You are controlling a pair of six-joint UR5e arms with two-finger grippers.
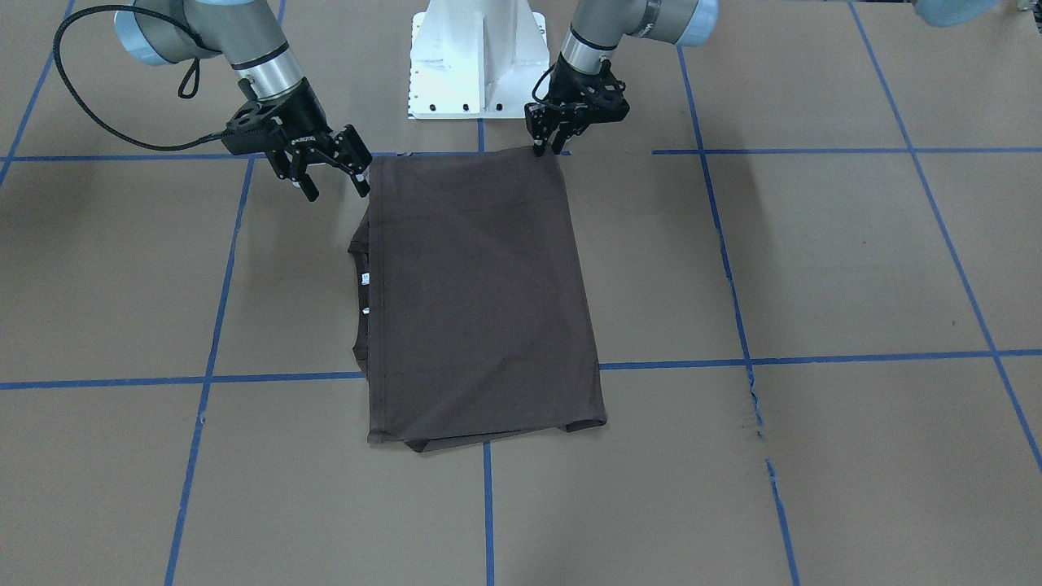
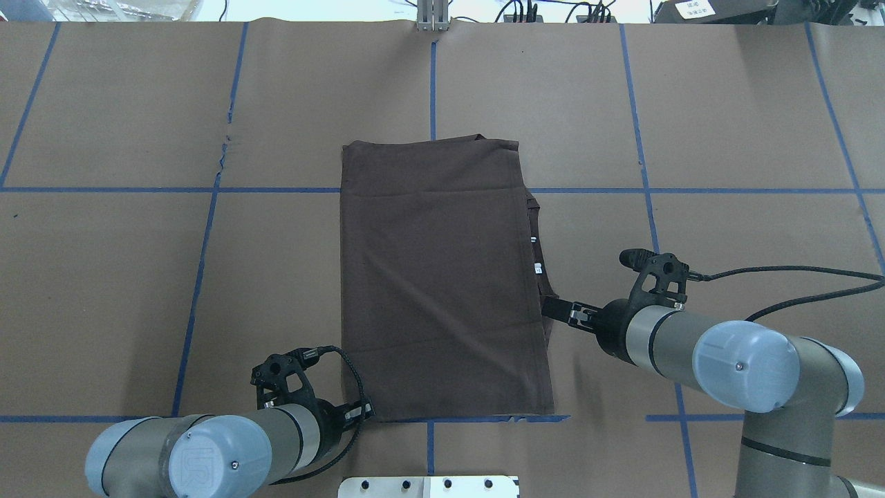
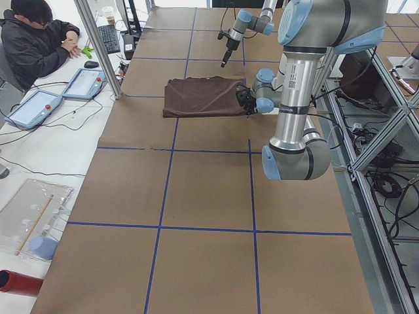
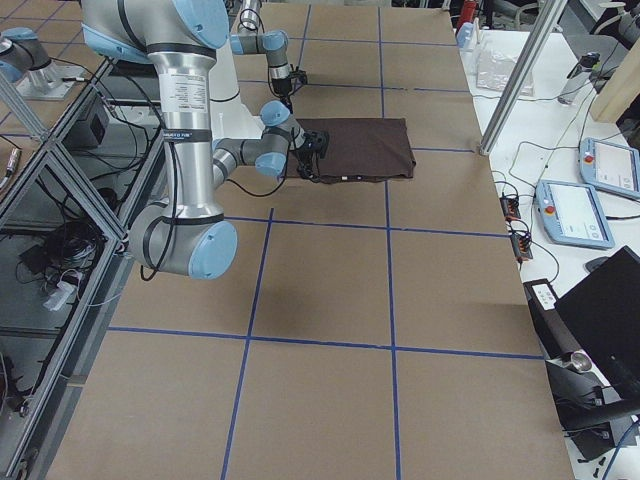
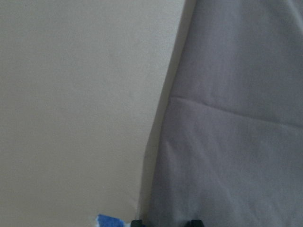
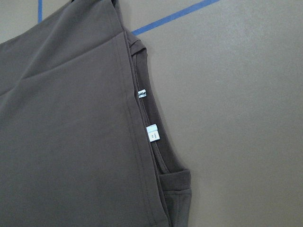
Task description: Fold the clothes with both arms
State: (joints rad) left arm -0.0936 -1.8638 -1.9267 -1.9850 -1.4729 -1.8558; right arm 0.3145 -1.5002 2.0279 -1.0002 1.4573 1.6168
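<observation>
**A:** Where are you?

**B:** My left gripper (image 1: 549,150) has its fingers narrowed at the T-shirt's (image 1: 480,293) near corner. I can't tell if it actually pinches cloth. My right gripper (image 1: 337,192) is spread, just beside the other near corner.

**A:** And the T-shirt?

**B:** It's flat on the surface (image 1: 814,268), stretching away from both grippers. I judge we're grasping for the next fold. The right must close through all layers, then both lift together.

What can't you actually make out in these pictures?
1. Print on the white neck tags: too small, even in the right wrist view.
2. Whether the left gripper pinches the T-shirt corner: its fingertips are cut off by the left wrist view's bottom edge.
3. Most of the T-shirt's lower layers: covered by its top fold in every view.
</observation>
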